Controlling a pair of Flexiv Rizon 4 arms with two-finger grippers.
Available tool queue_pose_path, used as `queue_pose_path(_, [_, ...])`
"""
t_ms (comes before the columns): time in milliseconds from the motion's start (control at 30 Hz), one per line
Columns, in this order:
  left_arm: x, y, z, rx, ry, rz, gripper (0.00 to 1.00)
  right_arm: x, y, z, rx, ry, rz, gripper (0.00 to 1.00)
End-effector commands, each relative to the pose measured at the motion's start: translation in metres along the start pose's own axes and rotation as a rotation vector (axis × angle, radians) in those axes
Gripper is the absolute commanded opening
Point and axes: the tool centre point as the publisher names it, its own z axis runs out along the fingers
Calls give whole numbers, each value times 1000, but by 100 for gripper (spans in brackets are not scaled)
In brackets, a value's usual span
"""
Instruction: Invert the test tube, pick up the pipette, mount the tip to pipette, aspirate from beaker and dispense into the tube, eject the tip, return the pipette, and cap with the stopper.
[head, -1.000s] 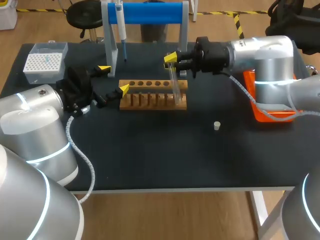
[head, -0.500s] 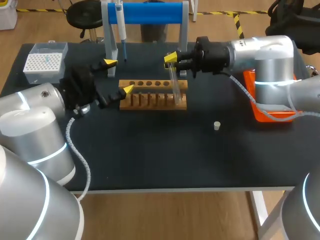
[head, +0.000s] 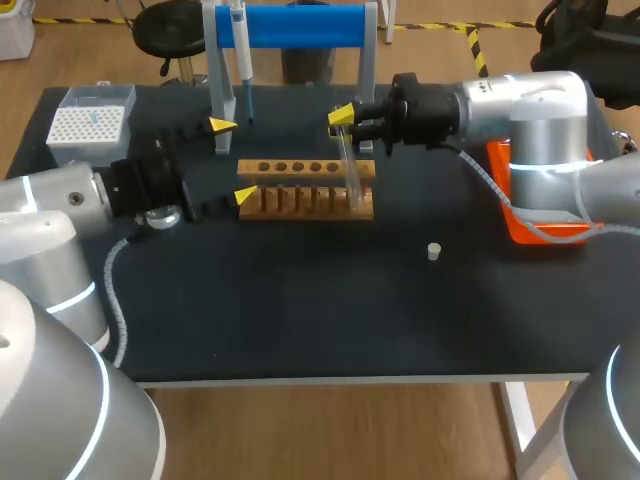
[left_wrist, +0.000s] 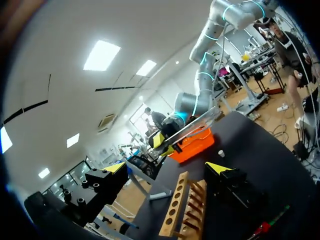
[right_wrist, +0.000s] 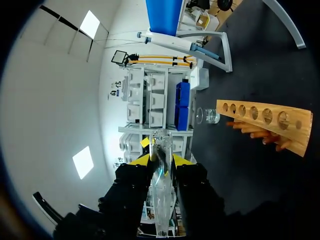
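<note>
1. Firstly, the test tube (head: 348, 165), a slim cylinder of clear glass or plastic, is gripped near its far end by the right jaws, which are clenched on it from two sides. It is held about level, a little above centre in the head view. Its near end is in the air, well above the rack (head: 305, 188); any contents cannot be told.
2. From the right wrist view, the tube (right_wrist: 162, 200) runs straight out between the yellow tips, with the rack (right_wrist: 267, 122) ahead and to one side.
3. That rack is a pale wooden block with a row of round holes along its top and a row of pegs along its front.
4. A small clear beaker (right_wrist: 211, 116) stands just beyond the rack's far end; its contents cannot be made out.
5. At upper left of the head view, a clear-lidded box (head: 92, 122) holds a white grid of tips.
6. An orange tray (head: 525, 215) at the right edge is partly hidden by the right arm (head: 520, 110).
7. The pipette (head: 242, 50) hangs upright on a stand with a blue bar (head: 305, 25), top centre.
8. The left jaws are released and spread wide, just left of the rack.
9. A small pale stopper (head: 434, 251) sits on the dark matte surface (head: 320, 310), right of centre, well apart from both jaws.
</note>
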Motion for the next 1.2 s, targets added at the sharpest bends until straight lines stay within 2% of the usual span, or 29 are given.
queue_pose_path(33, [3,3,-8,-40,-126,231,100,1,0,-1,0,-3,-1,0])
queue_pose_path(133, [0,0,-10,-22,-167,312,100,1,0,-1,0,-3,-1,0])
queue_pose_path(267, [-4,-6,-4,-1,-156,407,100,1,0,-1,0,-3,-1,0])
queue_pose_path(300, [-5,-7,-2,-31,-147,401,100,1,0,-1,0,-3,-1,0])
queue_pose_path(333, [-8,-5,1,-78,-146,343,100,1,0,-1,0,-3,-1,0])
queue_pose_path(633, [-8,-5,1,-78,-146,343,100,1,0,-1,0,-3,-1,0])
queue_pose_path(700, [-9,-13,2,33,-222,487,100,1,0,-1,0,-3,-1,0])
queue_pose_path(767, [-7,-15,7,19,-204,617,100,1,0,-1,0,-3,-1,0])
queue_pose_path(833, [-3,-16,16,56,-194,665,100,1,0,-1,0,-3,-1,0])
queue_pose_path(933, [3,-16,29,48,-114,777,100,1,0,-1,0,-3,-1,0])
queue_pose_path(1200, [11,-24,52,80,-29,976,100,1,0,-1,0,-3,-1,0])
